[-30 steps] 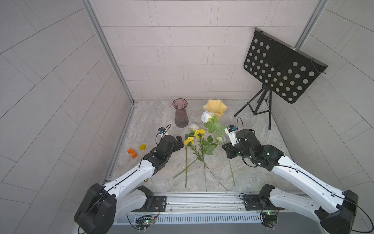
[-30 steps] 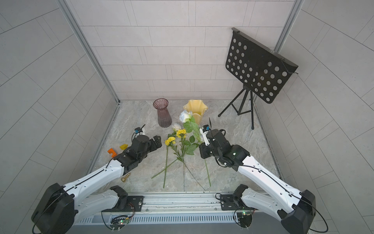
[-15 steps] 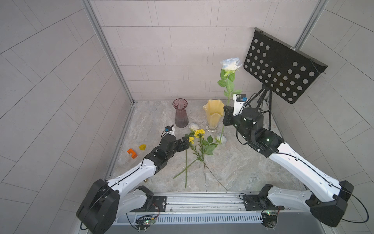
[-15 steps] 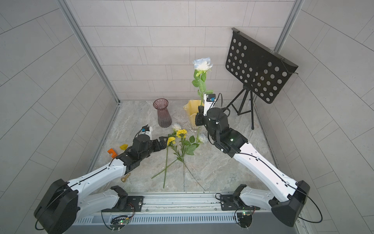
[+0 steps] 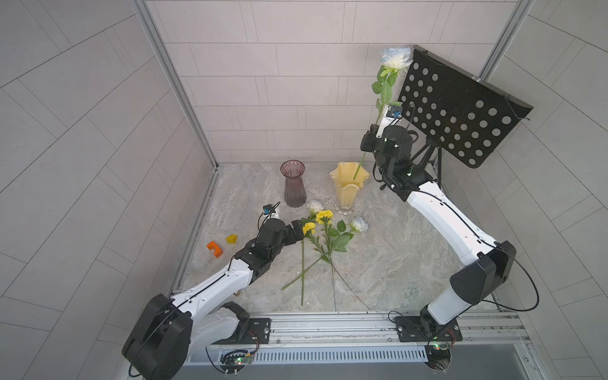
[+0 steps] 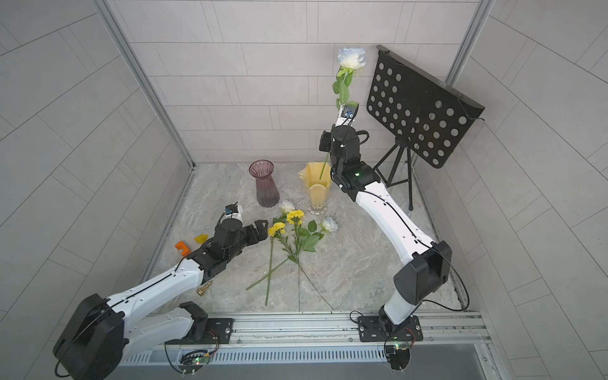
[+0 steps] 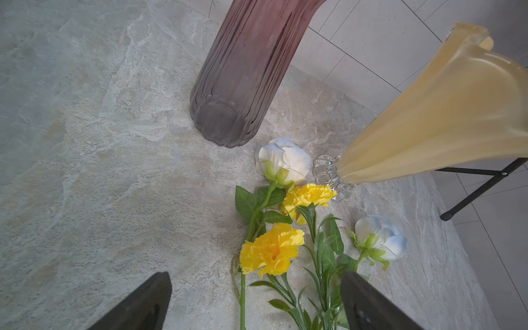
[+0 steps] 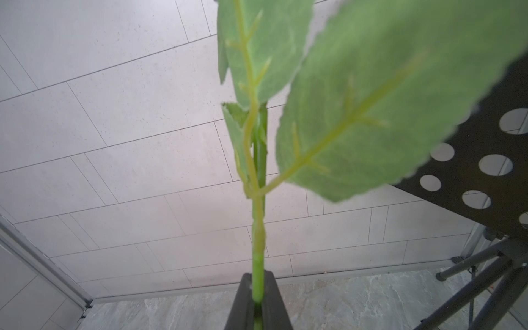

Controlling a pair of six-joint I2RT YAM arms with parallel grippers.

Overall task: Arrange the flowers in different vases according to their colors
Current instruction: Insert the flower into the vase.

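The right tool (image 8: 258,297), clamped on a white rose (image 5: 395,59), has lifted it off the table (image 5: 394,263) and stood it upright, stem tip now at the mouth of the cream vase (image 5: 348,186), so lowering comes next, while the left tool (image 7: 255,297), jaws apart, hovers beside the carnations (image 5: 309,227).

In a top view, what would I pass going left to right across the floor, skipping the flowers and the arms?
orange block → yellow block → purple vase → cream-yellow vase → black music stand
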